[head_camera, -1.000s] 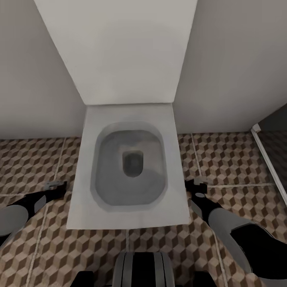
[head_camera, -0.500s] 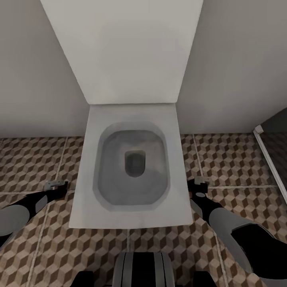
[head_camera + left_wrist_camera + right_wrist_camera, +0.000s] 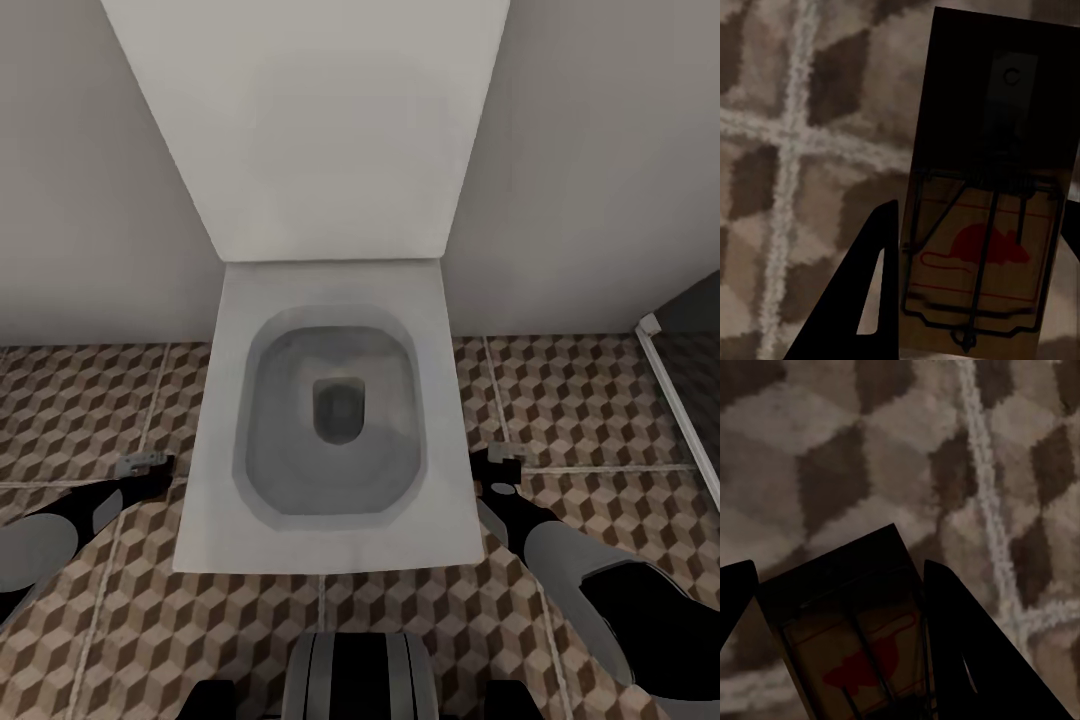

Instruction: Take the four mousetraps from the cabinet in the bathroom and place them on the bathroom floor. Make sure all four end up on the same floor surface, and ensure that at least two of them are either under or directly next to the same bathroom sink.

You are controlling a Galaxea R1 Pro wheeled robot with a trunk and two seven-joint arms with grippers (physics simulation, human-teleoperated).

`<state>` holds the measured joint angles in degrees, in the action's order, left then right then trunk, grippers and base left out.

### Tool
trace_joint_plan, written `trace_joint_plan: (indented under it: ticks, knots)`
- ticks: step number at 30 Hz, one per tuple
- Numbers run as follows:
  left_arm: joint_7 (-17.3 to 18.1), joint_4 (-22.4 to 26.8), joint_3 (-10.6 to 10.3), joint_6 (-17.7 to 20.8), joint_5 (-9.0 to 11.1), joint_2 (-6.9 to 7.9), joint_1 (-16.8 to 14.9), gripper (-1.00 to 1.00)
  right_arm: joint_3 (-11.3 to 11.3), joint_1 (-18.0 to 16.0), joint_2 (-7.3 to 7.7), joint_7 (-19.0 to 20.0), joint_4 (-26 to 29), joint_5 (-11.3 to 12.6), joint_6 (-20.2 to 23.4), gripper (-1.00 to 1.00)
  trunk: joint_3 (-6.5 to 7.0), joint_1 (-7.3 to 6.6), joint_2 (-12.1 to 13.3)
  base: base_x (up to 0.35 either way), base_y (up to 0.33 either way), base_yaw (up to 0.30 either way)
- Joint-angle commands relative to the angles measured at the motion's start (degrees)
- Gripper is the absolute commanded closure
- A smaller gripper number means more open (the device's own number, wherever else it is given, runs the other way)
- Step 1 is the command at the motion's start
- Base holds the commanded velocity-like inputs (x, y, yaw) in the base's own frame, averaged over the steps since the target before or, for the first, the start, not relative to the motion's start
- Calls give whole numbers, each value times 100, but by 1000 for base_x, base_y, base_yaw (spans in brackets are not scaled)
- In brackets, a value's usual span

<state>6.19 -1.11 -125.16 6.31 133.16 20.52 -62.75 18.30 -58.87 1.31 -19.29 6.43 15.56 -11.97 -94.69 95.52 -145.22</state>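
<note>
My left gripper (image 3: 140, 466) hangs low over the cube-patterned bathroom floor (image 3: 80, 400), left of the toilet, shut on a mousetrap (image 3: 982, 225). That mousetrap is a dark wooden slab with a wire spring and a red mouse print, clamped between the black fingers (image 3: 866, 300). Right of the toilet, my right gripper (image 3: 500, 462) is shut on a second mousetrap (image 3: 855, 645), held just above the tiles (image 3: 945, 450). In the head view each trap shows as a small grey piece at its gripper's tip. The cabinet and the sink are out of view.
A white square toilet (image 3: 330, 545) with its raised lid (image 3: 310, 130) stands straight ahead between my arms, against a pale wall (image 3: 80, 200). A white shower threshold (image 3: 680, 400) with darker tiles beyond runs at the right. My base (image 3: 360, 675) sits close to the bowl.
The camera shifted slightly at first, moving the whole picture a little to the right. Both grippers keep their mousetraps and hold almost still.
</note>
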Motion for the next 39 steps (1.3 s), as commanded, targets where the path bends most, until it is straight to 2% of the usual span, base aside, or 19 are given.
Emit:
trace_joint_plan:
  ticks: [1, 20, 21, 39]
  knots:
    - [48, -13, -41, 35, 61, -2, 0, 100, 50, -2, 1, -13, -1, 70, -25, 100, -3, -1, -1, 0, 0, 0]
    - [50, -21, -36, 31, 61, 5, 0, 100, 51, -2, -2, -5, -10, 70, -162, 100, -3, -1, -1, 0, 0, 0]
    - [50, -21, -36, 33, 61, 5, 0, 100, 51, -2, 1, -6, -10, 70, -163, -100, -3, -1, -1, 0, 0, 0]
    - [49, -21, -35, 35, 61, 5, 0, 100, 42, -2, 8, -5, -10, 79, -166, -100, -3, -1, -1, 0, 0, 0]
